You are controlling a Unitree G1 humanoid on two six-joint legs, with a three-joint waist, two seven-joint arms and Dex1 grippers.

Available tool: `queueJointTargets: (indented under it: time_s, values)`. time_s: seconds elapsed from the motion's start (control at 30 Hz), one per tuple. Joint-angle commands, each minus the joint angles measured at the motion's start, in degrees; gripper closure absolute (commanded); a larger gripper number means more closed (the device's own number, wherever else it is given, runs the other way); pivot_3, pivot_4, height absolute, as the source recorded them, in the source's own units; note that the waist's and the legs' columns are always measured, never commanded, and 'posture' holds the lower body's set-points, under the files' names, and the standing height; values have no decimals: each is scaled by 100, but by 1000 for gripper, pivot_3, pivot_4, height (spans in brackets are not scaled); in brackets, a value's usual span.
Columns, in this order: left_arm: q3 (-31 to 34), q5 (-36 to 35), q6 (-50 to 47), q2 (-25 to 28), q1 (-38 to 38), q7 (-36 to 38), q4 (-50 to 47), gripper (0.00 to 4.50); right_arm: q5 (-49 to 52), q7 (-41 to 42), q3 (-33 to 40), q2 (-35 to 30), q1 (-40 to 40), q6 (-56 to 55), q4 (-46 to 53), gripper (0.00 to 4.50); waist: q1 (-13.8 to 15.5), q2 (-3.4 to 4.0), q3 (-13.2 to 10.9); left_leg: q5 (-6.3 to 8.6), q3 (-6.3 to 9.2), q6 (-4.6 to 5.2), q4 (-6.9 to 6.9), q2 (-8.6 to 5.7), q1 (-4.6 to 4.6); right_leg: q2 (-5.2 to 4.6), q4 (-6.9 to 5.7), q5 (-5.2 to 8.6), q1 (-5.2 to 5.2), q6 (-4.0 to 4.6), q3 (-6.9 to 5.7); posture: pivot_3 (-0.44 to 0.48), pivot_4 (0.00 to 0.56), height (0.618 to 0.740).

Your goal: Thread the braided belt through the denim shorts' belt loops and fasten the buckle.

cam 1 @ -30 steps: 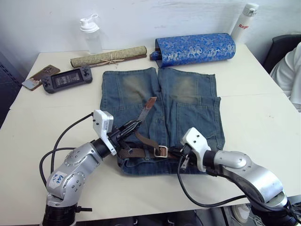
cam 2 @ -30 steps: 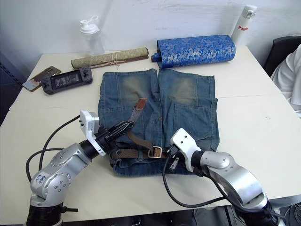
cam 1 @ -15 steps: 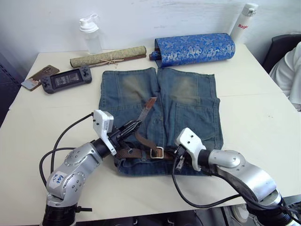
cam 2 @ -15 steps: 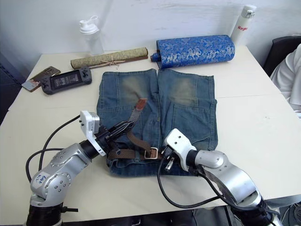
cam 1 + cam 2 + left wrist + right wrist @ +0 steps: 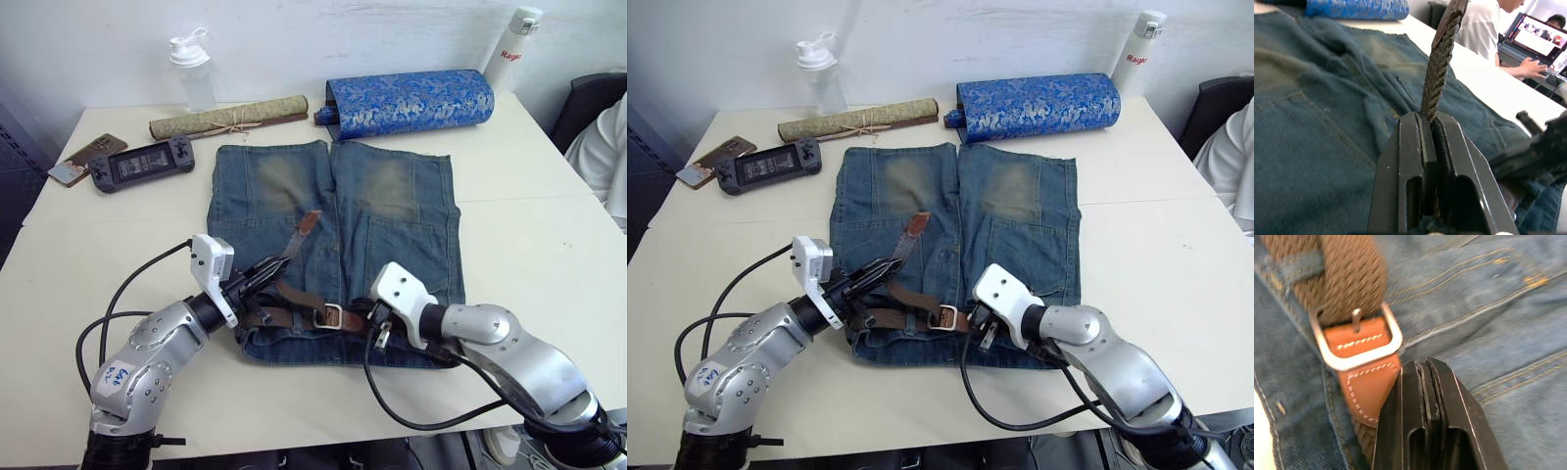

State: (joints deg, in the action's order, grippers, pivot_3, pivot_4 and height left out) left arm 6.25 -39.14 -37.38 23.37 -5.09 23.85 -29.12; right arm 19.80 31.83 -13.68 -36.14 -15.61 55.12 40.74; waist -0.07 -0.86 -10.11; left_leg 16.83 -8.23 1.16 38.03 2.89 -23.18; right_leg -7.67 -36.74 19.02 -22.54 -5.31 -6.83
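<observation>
While the left claw (image 5: 1426, 128) is pinching the belt (image 5: 294, 294) above the shorts (image 5: 392, 225), the right claw (image 5: 1426, 377) is sitting with fingers pressed together just beside the buckle (image 5: 1359, 345). The shorts are lying flat on the tabletop (image 5: 529, 225), belt running along the waistband.
</observation>
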Motion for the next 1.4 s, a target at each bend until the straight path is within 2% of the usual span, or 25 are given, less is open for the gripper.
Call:
queueJointTargets:
  time_s: [0.03, 0.23, 0.57, 0.9, 1.27, 1.4]
  values:
    - [110, -128, -2, 88, 106, 73, -313, 4500, 293, 1, 174, 135, -103, 158, 416, 4484, 0, 0, 0, 1, 0, -1, 0, 1, 0, 0, 1, 0, 0, 0, 0, 0, 150, 717]
    - [142, -102, 5, 142, 160, 72, -299, 4500, 563, -14, 32, 267, -14, 487, 510, 4484, 6, 0, 0, 2, 0, -1, -2, 0, -1, -3, 6, 0, 0, 0, 1, 0, 150, 717]
    - [159, -139, -13, 174, 139, 60, -348, 4500, 226, -295, -395, 246, 278, 440, 127, 4484, -5, 1, 0, 8, -1, 2, -2, 0, -2, -3, 11, 0, 1, 0, 0, 0, 150, 717]
    - [126, -146, -51, 173, 92, 60, -393, 4500, -125, -770, -630, 671, -108, 424, -311, 4484, -5, 1, 0, 7, -1, 1, -2, -1, -1, -2, 11, 0, 1, 0, 1, 0, 150, 717]
    - [109, -108, -42, 177, 11, 92, -273, 4500, -263, -271, -981, 598, -183, -594, -119, 4484, -7, 1, 0, 8, -1, 0, -2, 0, -2, 0, 12, 0, 0, 0, 0, 0, 150, 717]
    - [176, -12, -13, 298, 117, 172, -207, 4500, -570, 24, -1132, 221, -172, -1038, -186, 4484, -13, 1, -1, 9, -2, -2, -5, 1, -2, 2, 14, 0, -1, 0, -1, 0, 150, 717]
